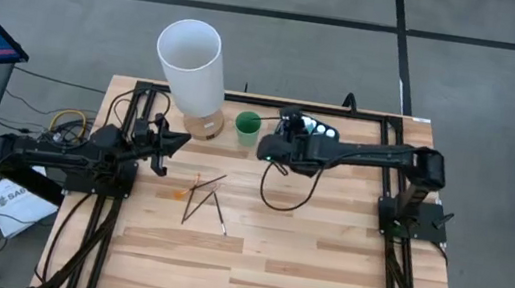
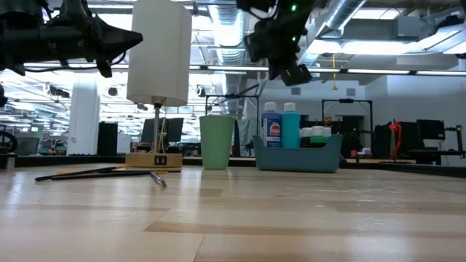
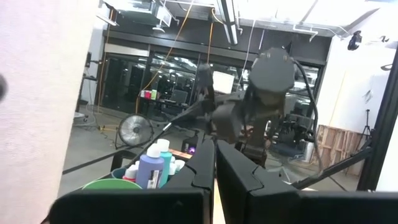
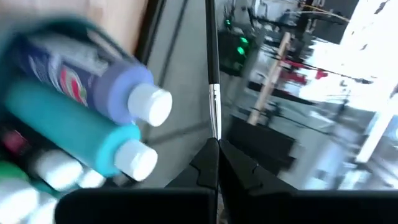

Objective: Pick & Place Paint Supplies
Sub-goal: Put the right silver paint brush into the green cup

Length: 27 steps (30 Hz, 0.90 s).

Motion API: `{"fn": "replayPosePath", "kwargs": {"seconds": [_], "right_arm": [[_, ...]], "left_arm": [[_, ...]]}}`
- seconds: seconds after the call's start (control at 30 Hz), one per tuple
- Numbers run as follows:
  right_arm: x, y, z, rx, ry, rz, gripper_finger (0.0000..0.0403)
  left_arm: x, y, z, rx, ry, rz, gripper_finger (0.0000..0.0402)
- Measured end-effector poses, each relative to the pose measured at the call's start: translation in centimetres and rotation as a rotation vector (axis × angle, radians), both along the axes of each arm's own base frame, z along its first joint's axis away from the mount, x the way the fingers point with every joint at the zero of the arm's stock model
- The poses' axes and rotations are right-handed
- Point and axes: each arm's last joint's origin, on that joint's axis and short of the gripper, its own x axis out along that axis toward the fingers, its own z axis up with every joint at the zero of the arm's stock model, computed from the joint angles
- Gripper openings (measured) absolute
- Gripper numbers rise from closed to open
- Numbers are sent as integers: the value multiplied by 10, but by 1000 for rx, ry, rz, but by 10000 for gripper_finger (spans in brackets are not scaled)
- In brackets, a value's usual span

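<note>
Two grippers, both up off the table. R gripper [image 1: 263, 147] sits at 12 o'clock between green cup [image 1: 248, 125] and blue tray [image 2: 298, 154], fingers pinched on a thin brush [image 4: 213, 93]. Bottles [image 2: 281, 125] stand in tray. L gripper [image 1: 180, 142] at 10 o'clock, fingers shut, empty. Loose brushes [image 1: 205, 197] lie mid-table, 9 o'clock side; lamp [image 1: 191, 64] at 11.

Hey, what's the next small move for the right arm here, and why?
Probably lower the right tool toward the green cup, then release. It is shut on a thin brush and hangs high between the cup and the tray, where the bottles already stand. More brushes lie on the table, and the left tool waits, shut, beside the white lamp.
</note>
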Motion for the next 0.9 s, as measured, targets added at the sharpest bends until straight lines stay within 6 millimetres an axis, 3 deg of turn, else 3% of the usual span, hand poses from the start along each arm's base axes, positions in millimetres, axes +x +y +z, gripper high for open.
{"fn": "replayPosePath", "kwargs": {"seconds": [0.23,0.7,0.9], "right_arm": [[10,0,-19,-86,133,4,0],[30,-5,-6,-166,186,119,0],[32,-11,-4,-205,329,172,0]], "left_arm": [[0,0,0,0,1,0,2],[0,0,0,0,0,0,2],[0,0,0,0,-1,0,2]]}}
